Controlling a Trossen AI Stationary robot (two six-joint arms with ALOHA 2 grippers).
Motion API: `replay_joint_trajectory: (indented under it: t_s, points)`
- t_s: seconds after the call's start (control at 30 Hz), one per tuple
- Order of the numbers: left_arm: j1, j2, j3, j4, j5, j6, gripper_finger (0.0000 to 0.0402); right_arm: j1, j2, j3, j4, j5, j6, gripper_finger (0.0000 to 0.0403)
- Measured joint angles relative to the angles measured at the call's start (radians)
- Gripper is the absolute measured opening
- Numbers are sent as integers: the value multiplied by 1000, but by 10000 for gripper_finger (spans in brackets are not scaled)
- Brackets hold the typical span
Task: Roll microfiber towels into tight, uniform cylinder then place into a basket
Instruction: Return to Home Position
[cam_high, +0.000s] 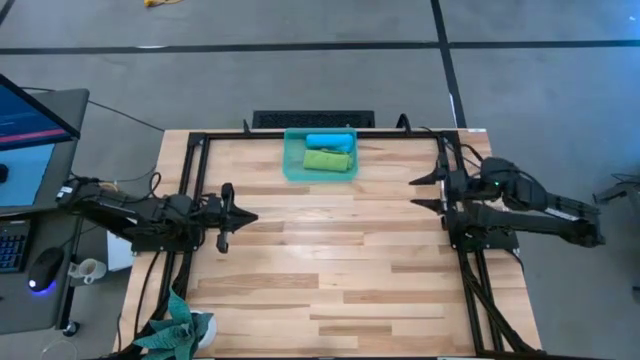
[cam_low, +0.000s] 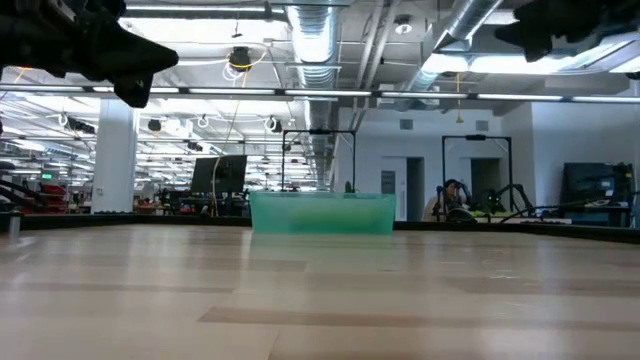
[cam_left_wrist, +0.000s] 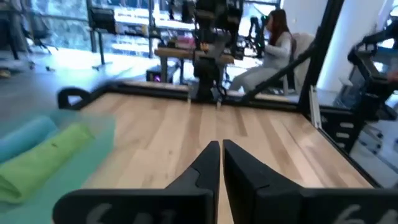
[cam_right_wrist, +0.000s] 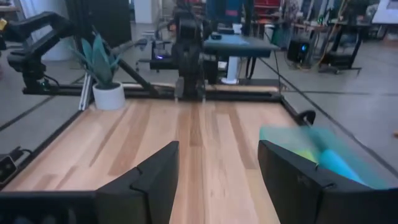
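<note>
Left hand (cam_high: 250, 216) hangs over the left side of the surface (cam_high: 330, 270), fingers pressed together and holding nothing. Right hand (cam_high: 418, 193) hangs over the right side facing it, fingers spread wide and likewise empty. Both sit close to their own side rails of the black frame (cam_high: 197, 170) that borders the wood. The whole middle of the surface lies bare between them, from the near edge up to the basket (cam_high: 292, 165). That one teal see-through basket stands at the middle of the far edge, just inside the far rail and well apart from both hands. Two rolled towels lie in it side by side, touching, each running left to right. The blue towel (cam_high: 330, 141) is against the far wall and the green towel (cam_high: 328, 160) is on the nearer side. One potted plant (cam_high: 185, 325) stands at the near left corner.
</note>
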Motion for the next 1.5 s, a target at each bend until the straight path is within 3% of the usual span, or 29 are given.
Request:
replay_joint_trajectory:
  t_s: [0.23, 0.47, 0.7, 0.9, 1.17, 1.5]
  points:
    - [0, -168, 0, -77, -22, 64, 2, 10, -188, -186, 54, -2, 114, 240]
    - [0, -275, 0, -128, -22, 86, 1, 49, -281, -273, 99, 0, 141, 240]
    - [0, -282, 0, -147, -22, 80, 0, 71, -314, -380, 124, 0, 141, 240]
    - [0, -283, -129, 70, -11, 108, 0, 70, -312, -441, 177, 0, 142, 240]
    - [1, -287, -129, 33, -34, 156, 0, 73, -313, -441, 177, 0, 160, 240]
    - [1, -287, -129, 26, -203, 187, 0, 71, -313, -442, 170, 108, 238, 240]
